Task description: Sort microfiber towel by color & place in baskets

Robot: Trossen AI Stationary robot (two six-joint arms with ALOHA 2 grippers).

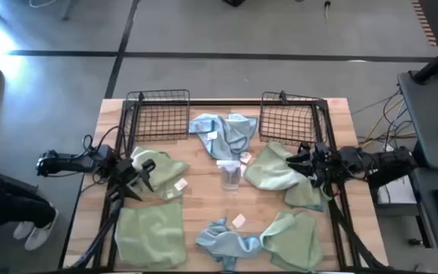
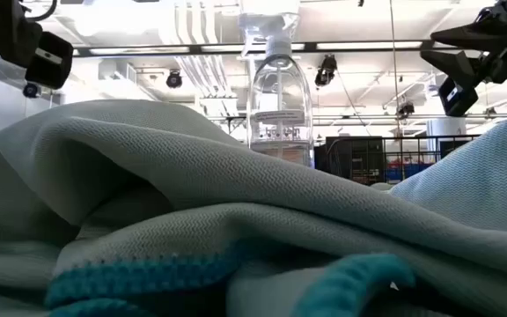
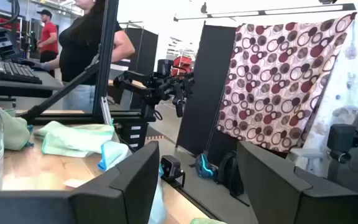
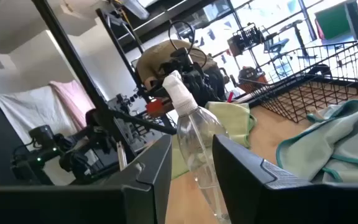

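Several towels lie crumpled on the wooden table: a light blue one [image 1: 223, 133] between the baskets, pale green ones at the left [image 1: 166, 176], near left [image 1: 150, 232], right [image 1: 276, 171] and near right [image 1: 291, 240], and a blue one [image 1: 223, 240] near the front edge. Two black wire baskets [image 1: 158, 114] [image 1: 291, 118] stand at the far edge. My left gripper [image 1: 147, 175] hovers open above the left green towel. My right gripper [image 1: 299, 161] hovers open above the right green towel. The low view shows both raised above the table, left [image 2: 25, 48] and right [image 2: 473, 53].
A clear spray bottle [image 1: 230, 175] stands upright at the table's middle, between the two grippers; it also shows in the low view [image 2: 275, 97] and the right wrist view [image 4: 194, 134]. Black frame rails run along the table's left and right sides. People [image 3: 82, 43] stand beyond the table.
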